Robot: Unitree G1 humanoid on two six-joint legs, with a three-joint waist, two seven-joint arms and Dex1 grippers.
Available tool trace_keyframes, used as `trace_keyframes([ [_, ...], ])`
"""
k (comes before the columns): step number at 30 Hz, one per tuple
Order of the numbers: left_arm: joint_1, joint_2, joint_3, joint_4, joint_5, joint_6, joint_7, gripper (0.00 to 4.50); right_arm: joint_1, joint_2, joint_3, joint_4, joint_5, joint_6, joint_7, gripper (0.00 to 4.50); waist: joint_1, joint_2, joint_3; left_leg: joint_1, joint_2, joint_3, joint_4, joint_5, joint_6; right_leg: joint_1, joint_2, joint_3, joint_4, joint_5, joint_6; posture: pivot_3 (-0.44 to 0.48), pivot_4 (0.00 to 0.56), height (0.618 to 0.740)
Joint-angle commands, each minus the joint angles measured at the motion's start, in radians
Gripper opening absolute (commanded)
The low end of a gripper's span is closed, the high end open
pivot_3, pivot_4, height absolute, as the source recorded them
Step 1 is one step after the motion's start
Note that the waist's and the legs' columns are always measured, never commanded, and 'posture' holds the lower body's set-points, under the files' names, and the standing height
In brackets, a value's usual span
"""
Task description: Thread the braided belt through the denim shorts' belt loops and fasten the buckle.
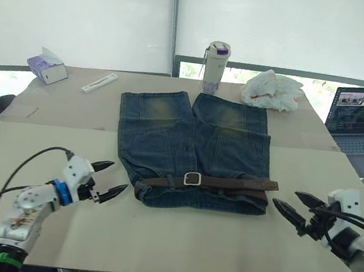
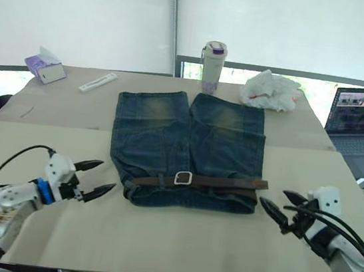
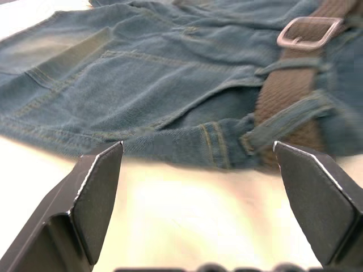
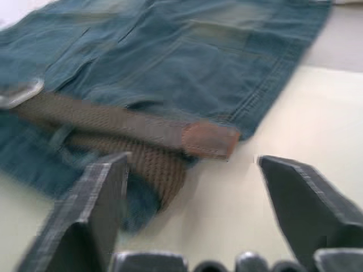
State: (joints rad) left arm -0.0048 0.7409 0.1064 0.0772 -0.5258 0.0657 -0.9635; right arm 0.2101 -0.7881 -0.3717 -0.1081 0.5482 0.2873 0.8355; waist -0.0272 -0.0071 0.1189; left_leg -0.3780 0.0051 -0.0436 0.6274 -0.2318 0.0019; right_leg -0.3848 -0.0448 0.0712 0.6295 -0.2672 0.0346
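Presently: braided belt [image 1: 229, 182], limp, likely grippy; best taken at its leather tip just ahead of right gripper [image 1: 296, 209]. Both grippers, left gripper [image 1: 110, 179] included, spread apart, empty.

The denim shorts [image 1: 193, 149] lie flat on the desk [image 1: 189, 237] between the two grippers. The braided belt [image 1: 229, 184] runs across the waistband, its buckle [image 1: 192, 179] done up. The left gripper [image 1: 110, 179] and right gripper [image 1: 295, 206] have fingers spread, touching nothing.

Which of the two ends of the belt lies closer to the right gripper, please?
The leather-tipped tail end of the braided belt, poking past the denim shorts' edge, lies closest to the right gripper; the buckle sits mid-waistband.
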Motion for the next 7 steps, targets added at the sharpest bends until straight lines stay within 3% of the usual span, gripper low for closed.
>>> trace_keyframes([
  [1,0.056,0.052,0.057,-0.077,-0.091,0.16,-0.059,4.5,0.018,-0.037,-0.037,0.116,-0.061,-0.168,0.146,4.48,-0.001,0.0,0.001,0.0,0.0,0.001,0.0,0.0,0.0,0.0,0.0,0.0,0.0,0.0,0.0,0.0,0.15,0.74],
  [7,0.143,0.087,0.077,-0.081,-0.031,0.153,-0.124,4.5,0.001,-0.046,-0.057,0.278,-0.088,-0.318,0.27,4.48,-0.006,0.0,0.003,0.003,0.002,0.003,-0.001,0.0,0.0,0.001,0.002,0.001,0.0,-0.004,0.005,0.0,0.15,0.74],
])
